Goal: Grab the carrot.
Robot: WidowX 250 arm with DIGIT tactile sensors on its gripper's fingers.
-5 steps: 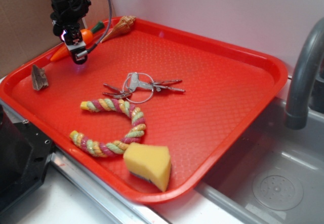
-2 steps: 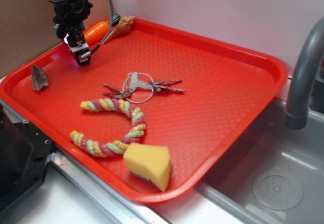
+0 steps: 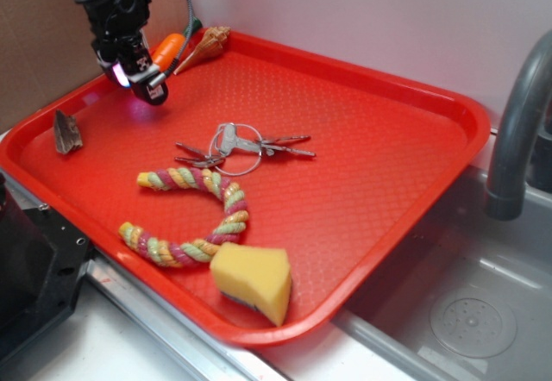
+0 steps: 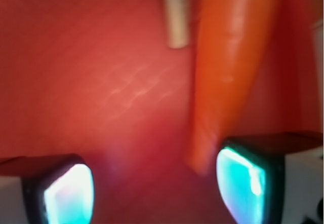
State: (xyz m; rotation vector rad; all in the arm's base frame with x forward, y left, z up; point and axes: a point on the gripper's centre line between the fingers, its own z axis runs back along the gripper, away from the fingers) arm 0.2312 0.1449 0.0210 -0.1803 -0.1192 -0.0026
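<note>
The orange carrot lies at the tray's far left rim, partly hidden behind my gripper. In the wrist view the carrot runs down the right side, its pointed tip ending just inside the right fingertip and touching neither pad. The gripper is open, with the carrot's tip between its fingers. A tan seashell lies right beside the carrot, and its tip shows at the top of the wrist view.
On the red tray lie a key ring, a coloured rope toy, a yellow sponge and a brown chunk. A grey faucet and a sink stand to the right.
The carrot has shifted up and right along the rim, ending against the seashell. My gripper has turned slightly and stays open.
</note>
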